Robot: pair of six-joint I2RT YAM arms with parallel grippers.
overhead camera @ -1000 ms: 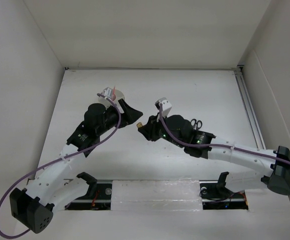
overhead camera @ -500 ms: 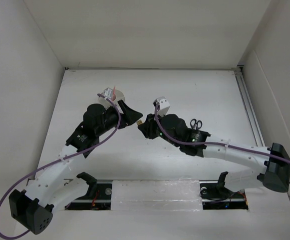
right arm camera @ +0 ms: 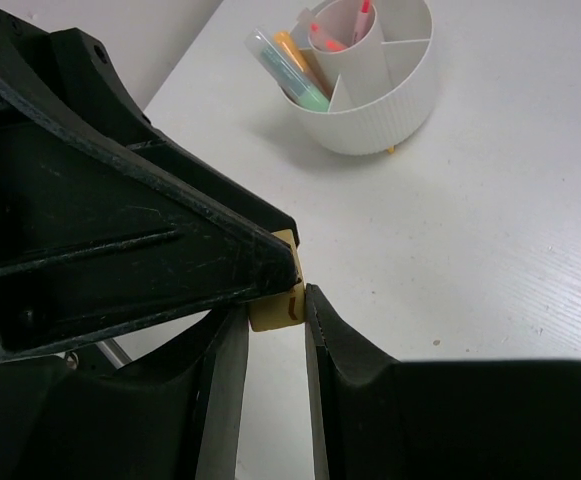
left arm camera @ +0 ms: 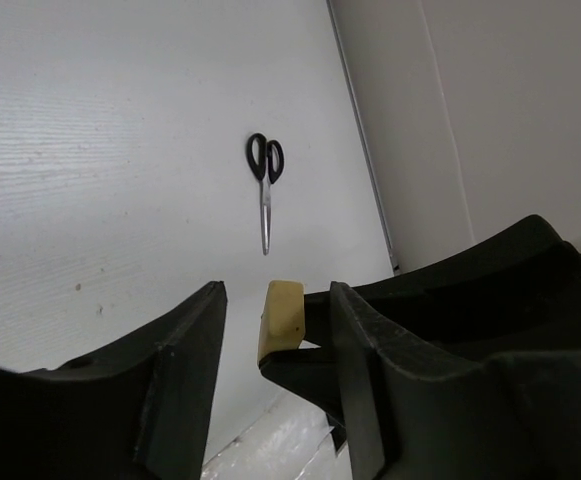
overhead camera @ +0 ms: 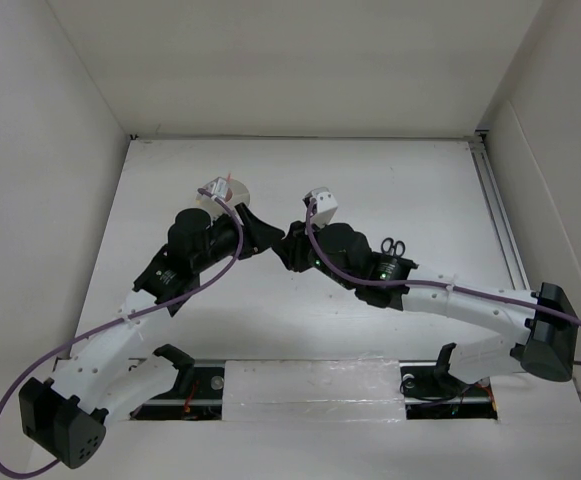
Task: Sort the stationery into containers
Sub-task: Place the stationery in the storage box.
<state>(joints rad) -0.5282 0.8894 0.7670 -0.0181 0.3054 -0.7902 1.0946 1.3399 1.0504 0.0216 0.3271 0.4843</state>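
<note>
The left pincer (left arm camera: 275,292) stands partly open with its jaws either side of a small tan eraser cube (left arm camera: 281,318), which the right pincer (right arm camera: 273,312) pinches at its tips, black-handled steel scissors (left arm camera: 264,190) lying on the white counter (left arm camera: 90,150) beyond the left pincer, a round white divided cup (right arm camera: 390,115) beyond the right.

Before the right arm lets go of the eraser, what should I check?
1. Right gripper pinching eraser: ok.
2. Eraser inside left gripper span: ok.
3. Left gripper closed on eraser: not ok, a gap shows on one side.
4. White cup has a free compartment: ok, at least one looks bare.
5. Scissors away from both grippers: ok, lying flat, apart.
</note>
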